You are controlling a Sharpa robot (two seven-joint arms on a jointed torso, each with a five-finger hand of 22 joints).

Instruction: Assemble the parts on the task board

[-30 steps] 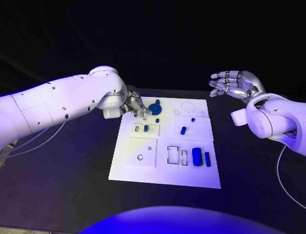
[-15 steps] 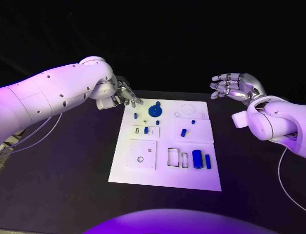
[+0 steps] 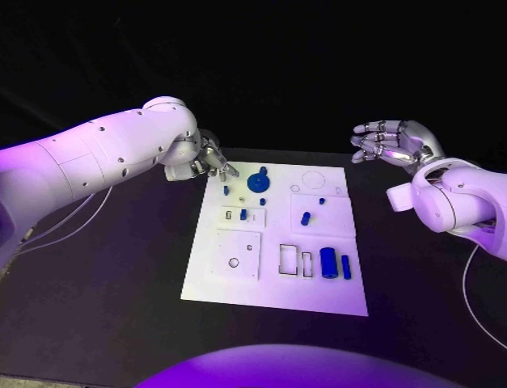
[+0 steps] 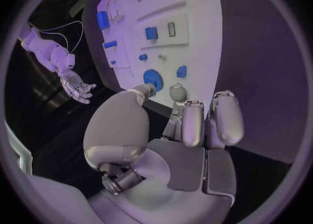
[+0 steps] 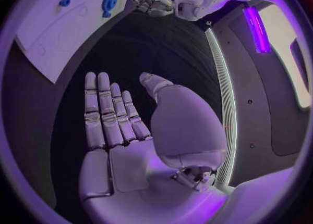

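Observation:
The white task board [image 3: 274, 279] lies in the middle of the table. A round blue part [image 3: 258, 183] sits near its far left corner, also seen as a disc [image 4: 153, 78] just beyond my left fingertips. Small blue parts [image 3: 306, 217] stand in the middle, and two longer blue parts [image 3: 327, 262] lie at the near right. My left hand [image 3: 210, 160] hovers off the board's far left corner, fingers loosely bent, holding nothing. My right hand [image 3: 390, 143] is raised beyond the far right corner, fingers loosely bent, holding nothing [image 5: 124, 130].
The black table [image 3: 102, 275] surrounds the board on all sides. Empty outlined recesses [image 3: 288, 257] show on the board's near half. White cables [image 3: 480, 315] hang by both arms at the table's sides.
My left hand has moved down and sideways near the round blue part, off the board's corner. The part stays on the board. The right hand has barely moved.

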